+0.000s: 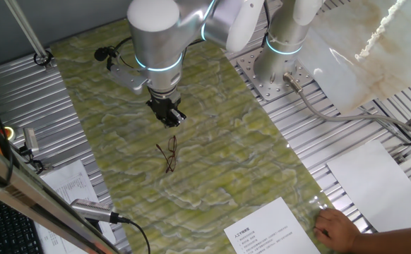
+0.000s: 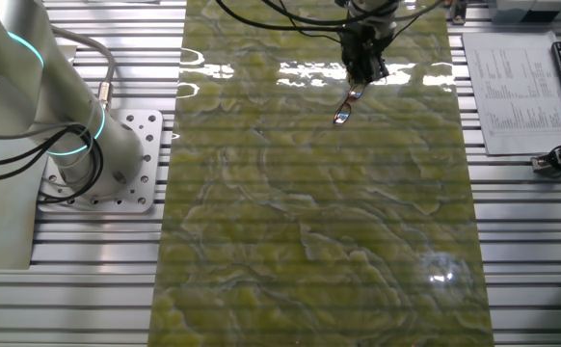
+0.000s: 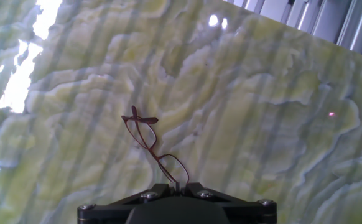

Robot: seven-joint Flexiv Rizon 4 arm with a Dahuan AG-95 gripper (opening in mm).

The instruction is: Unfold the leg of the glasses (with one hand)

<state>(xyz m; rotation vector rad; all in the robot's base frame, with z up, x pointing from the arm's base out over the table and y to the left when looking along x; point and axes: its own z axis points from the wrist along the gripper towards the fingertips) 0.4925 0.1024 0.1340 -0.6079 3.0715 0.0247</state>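
Jaws [image 1: 169,117] hang above the glasses [image 1: 168,154], not touching them. They are shut: in the hand view only the black gripper base shows at the bottom edge, and the fixed views give a small dark shape with no gap showing. Nothing seems held, though.

Just past the jaws, glasses [image 3: 153,144] lie flat on the green marbled tabletop [image 1: 227,148], thin reddish-brown wire, clear lenses, one lens nearest the gripper and the other beyond it, with what looks like a folded leg crossing at the far end. From the other fixed view, the glasses show plainly below the gripper [image 2: 365,60].

Likely very light, so any push would slide them on the glossy surface rather than swing the hinge. Thin wire: springy, easily bent; lenses best left alone. Best hold probably on the leg's free tip, pinched gently and swept outward about the hinge, frame braced against the tabletop by slight downward pressure.

Farther out from the glasses: printed sheet [image 1: 272,229] and a human hand [image 1: 336,227] at the near edge.
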